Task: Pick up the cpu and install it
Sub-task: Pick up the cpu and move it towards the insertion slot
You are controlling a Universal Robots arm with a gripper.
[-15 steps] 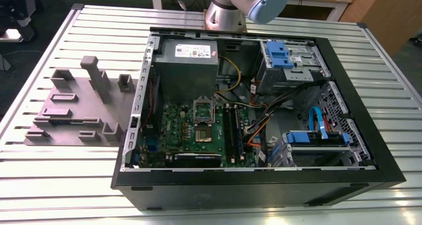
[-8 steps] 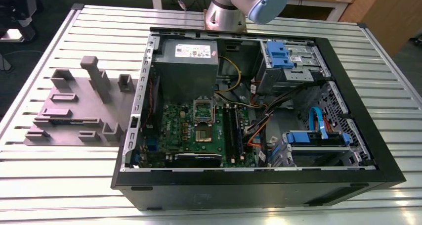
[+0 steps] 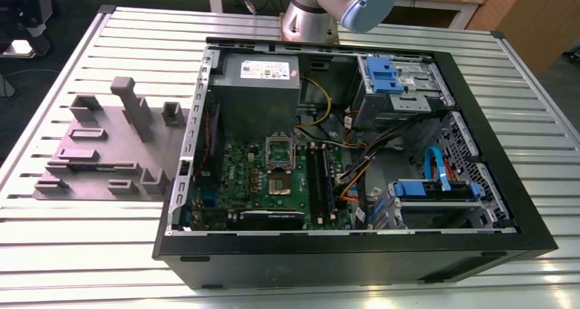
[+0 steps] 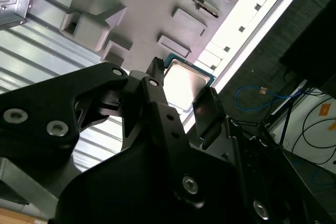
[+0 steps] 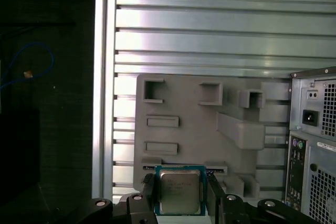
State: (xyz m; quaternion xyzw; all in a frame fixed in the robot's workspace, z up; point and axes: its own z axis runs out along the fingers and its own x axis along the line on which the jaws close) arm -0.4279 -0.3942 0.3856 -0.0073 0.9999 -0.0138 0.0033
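The cpu (image 5: 181, 191) (image 4: 184, 82), a flat square chip with a silvery top and a thin blue-green rim, sits between the two black fingers of my gripper (image 5: 181, 183) (image 4: 182, 92), which is shut on its opposite edges. In both wrist views it hangs well above the grey moulded parts holder (image 5: 189, 114) (image 4: 157, 9), over that holder's edge. In the exterior view the holder (image 3: 100, 146) lies on the slatted table to the left of the open computer case (image 3: 507, 207). The green motherboard (image 3: 244, 180) lies in the case, with its square socket (image 3: 277, 181) near the middle.
Inside the case are a grey power supply (image 3: 257, 75), black memory sticks (image 3: 317, 173), blue drive brackets (image 3: 385, 75) and loose cables (image 3: 358, 173). The case's rear panel (image 5: 315, 145) stands beside the holder. The arm's base (image 3: 308, 17) is behind the case. The table's edge (image 5: 102, 77) borders dark floor.
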